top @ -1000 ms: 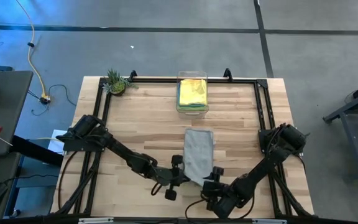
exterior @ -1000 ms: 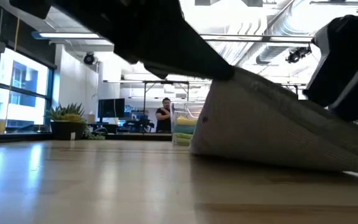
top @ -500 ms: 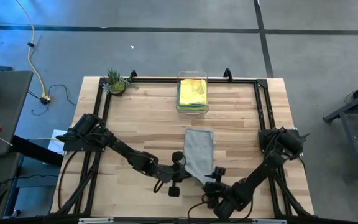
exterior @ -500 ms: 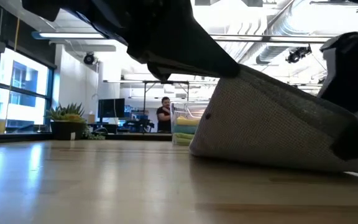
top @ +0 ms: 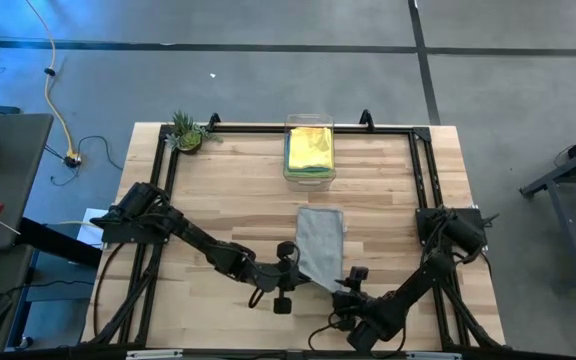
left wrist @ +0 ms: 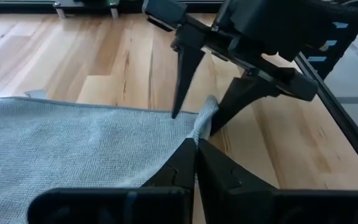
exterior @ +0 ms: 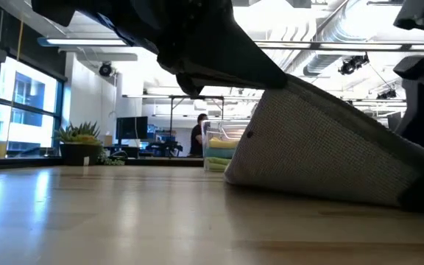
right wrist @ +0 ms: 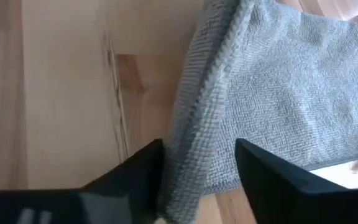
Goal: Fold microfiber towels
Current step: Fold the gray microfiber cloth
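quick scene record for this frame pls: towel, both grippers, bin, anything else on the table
grey towel: folded strip at table centre, near end lifted off the wood
left gripper: shut on grey towel at its near edge
right gripper: open, fingers on either side of the towel's near edge, not clamped
clear bin: far centre of the table, holds a stack of folded towels, yellow on top
plant: small potted one at the far left corner
table: light wood, black frame along the edges
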Robot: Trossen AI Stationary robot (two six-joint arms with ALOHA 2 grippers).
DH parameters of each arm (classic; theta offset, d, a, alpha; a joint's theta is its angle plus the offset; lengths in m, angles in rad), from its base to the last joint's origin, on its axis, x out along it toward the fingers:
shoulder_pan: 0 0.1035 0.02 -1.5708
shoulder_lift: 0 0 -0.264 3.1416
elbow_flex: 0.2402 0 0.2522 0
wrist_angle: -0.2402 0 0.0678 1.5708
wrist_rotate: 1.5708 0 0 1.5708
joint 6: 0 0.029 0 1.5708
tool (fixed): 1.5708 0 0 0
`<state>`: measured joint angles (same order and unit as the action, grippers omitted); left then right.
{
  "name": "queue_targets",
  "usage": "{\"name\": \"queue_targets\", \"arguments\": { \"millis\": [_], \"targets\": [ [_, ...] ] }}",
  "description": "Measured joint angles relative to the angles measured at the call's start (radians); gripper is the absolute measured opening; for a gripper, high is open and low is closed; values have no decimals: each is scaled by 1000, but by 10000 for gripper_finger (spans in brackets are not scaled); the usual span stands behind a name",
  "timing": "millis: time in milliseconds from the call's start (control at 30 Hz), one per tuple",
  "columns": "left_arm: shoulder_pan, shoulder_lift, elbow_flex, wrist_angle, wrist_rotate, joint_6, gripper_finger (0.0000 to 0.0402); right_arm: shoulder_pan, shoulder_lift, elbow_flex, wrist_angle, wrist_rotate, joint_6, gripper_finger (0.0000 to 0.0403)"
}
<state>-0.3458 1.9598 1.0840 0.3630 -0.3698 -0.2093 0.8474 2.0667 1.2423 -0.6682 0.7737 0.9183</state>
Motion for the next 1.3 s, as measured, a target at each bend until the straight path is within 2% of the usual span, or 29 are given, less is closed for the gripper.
{"name": "queue_targets", "arguments": {
  "millis": [267,500,733,1000,1167,1300],
  "targets": [
    [0,0,-6,-10,-5,-36,0,10,4,0,-2,0,-1,94],
    [-8,0,-6,-49,-27,-71,0,26,4,0,-11,2,0,38],
    [-47,-14,-9,-144,-66,-145,0,39,-38,13,-74,3,-3,30],
    [-101,-142,-8,-298,-242,-202,0,12,-97,116,-231,-29,-103,29],
    [-145,-187,-8,-323,-276,-277,0,-2,-99,185,-235,-85,-186,29],
    [-195,-211,-6,-327,-313,-333,0,13,-100,250,-261,-76,-199,29]
  ]
}}
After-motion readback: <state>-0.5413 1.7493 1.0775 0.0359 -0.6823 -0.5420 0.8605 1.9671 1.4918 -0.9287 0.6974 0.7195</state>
